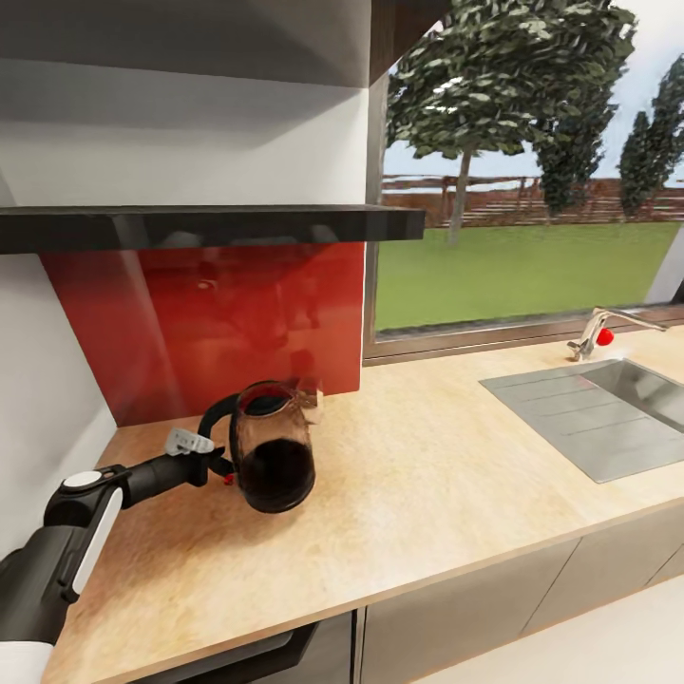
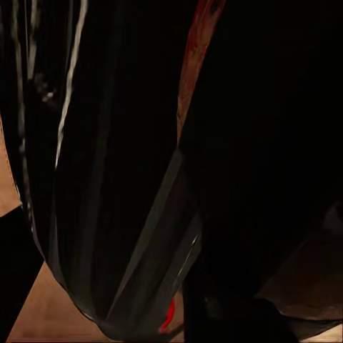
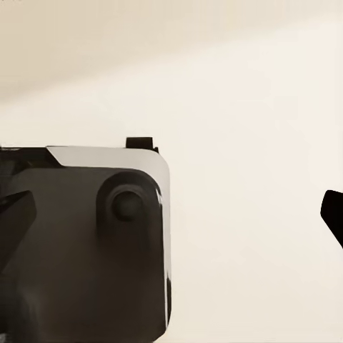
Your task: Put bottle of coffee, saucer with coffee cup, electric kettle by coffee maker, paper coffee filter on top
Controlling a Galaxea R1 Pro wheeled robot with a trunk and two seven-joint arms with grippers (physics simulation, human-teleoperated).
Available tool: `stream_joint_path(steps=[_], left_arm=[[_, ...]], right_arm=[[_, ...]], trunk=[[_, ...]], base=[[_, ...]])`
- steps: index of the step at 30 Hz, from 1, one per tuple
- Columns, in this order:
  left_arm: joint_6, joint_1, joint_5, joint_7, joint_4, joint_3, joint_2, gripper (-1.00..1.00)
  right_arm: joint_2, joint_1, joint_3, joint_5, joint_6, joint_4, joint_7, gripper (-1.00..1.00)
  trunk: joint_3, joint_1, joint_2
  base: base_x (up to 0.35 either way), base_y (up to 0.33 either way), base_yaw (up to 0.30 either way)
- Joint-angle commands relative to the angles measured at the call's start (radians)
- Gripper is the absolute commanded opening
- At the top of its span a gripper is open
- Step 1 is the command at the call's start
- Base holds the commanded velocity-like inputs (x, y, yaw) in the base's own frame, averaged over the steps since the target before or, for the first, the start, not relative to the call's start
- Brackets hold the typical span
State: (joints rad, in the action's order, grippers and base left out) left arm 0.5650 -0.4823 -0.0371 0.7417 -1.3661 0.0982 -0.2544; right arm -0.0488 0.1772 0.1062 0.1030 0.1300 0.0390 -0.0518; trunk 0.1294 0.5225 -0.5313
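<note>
Above the light wood-look kitchen countertop (image 1: 446, 475) hangs the rounded clear-glass electric kettle (image 1: 275, 454), tilted; the left gripper (image 1: 220, 454) is clamped on its black loop handle (image 1: 217, 418).

a clear-glass kettle (image 1: 274, 446) with a black loop handle, black lid and dark base is held above the left end of a long, light wood-look bench (image 1: 427, 475), its handle toward the left. above it, a dark grey shelf (image 1: 209, 226) juts from the wall.
</note>
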Motion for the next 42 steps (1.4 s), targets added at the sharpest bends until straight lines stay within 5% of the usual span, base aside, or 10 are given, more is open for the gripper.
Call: stream_joint_path(steps=[1,26,42], left_arm=[[0.009,0.000,-0.009,0.004,-0.001,0.001,0.000,-1.00],[0.010,0.007,-0.010,0.004,-0.005,0.000,0.000,-1.00],[0.010,0.007,-0.010,0.002,-0.005,0.002,0.001,-1.00]], right_arm=[[0.000,0.001,0.009,0.011,0.003,-0.001,-0.002,1.00],[0.003,0.001,0.008,0.014,0.003,-0.001,-0.002,1.00],[0.003,0.001,0.009,0.014,0.003,-0.002,-0.002,1.00]], trunk=[[0.002,0.000,-0.002],[-0.016,0.000,-0.002],[-0.031,0.000,-0.002]], base=[[0.033,-0.011,0.000],[0.027,-0.257,-0.140],[0.205,-0.215,-0.204]])
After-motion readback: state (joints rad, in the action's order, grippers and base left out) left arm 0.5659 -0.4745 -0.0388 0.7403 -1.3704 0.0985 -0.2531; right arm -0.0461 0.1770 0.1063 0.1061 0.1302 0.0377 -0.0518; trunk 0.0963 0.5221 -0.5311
